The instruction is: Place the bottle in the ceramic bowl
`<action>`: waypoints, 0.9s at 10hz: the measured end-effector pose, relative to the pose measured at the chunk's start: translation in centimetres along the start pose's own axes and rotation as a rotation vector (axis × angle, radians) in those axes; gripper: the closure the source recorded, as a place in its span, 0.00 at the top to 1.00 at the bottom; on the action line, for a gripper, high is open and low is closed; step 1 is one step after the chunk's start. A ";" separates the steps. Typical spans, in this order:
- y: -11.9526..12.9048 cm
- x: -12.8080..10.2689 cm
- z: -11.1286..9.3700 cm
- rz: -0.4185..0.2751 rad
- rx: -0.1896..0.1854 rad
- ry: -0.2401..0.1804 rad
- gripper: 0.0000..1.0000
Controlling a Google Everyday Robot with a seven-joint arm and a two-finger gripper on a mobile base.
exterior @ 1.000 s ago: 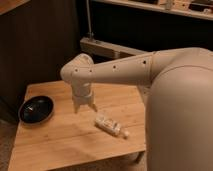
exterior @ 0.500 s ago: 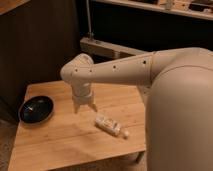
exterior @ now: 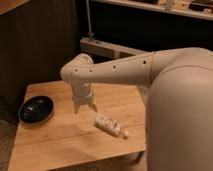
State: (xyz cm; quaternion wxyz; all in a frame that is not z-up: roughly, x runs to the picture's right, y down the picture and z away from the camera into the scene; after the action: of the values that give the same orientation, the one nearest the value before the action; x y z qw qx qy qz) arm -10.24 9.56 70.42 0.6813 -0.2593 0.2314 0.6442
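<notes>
The pincer [exterior: 84, 107] hangs over the middle of the table [exterior: 60, 142], pointing down, its fingers spread and holding nothing. The bottle [exterior: 109, 125] lies on its side (cap toward the right edge) near the front edge. The ceramic bowl [exterior: 36, 109] sits at the left edge.

No writing can be read anywhere; the label [exterior: 105, 123] on the bottle [exterior: 113, 127] perhaps bears print, but none legible.
</notes>
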 end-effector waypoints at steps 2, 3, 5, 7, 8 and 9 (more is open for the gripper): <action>0.0 0.0 0.0 0.000 0.000 0.000 0.65; 0.0 0.0 0.0 0.000 0.000 0.000 0.65; 0.0 0.0 0.0 0.000 0.000 0.000 0.65; 0.0 0.0 0.1 0.000 0.000 0.002 0.65; 0.0 0.0 0.1 -0.005 0.000 0.002 0.65; -0.2 0.0 0.1 -0.029 0.009 -0.010 0.65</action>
State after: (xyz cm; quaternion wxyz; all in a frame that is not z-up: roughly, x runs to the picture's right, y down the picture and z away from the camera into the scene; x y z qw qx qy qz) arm -10.01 9.63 70.44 0.6930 -0.2565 0.2272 0.6343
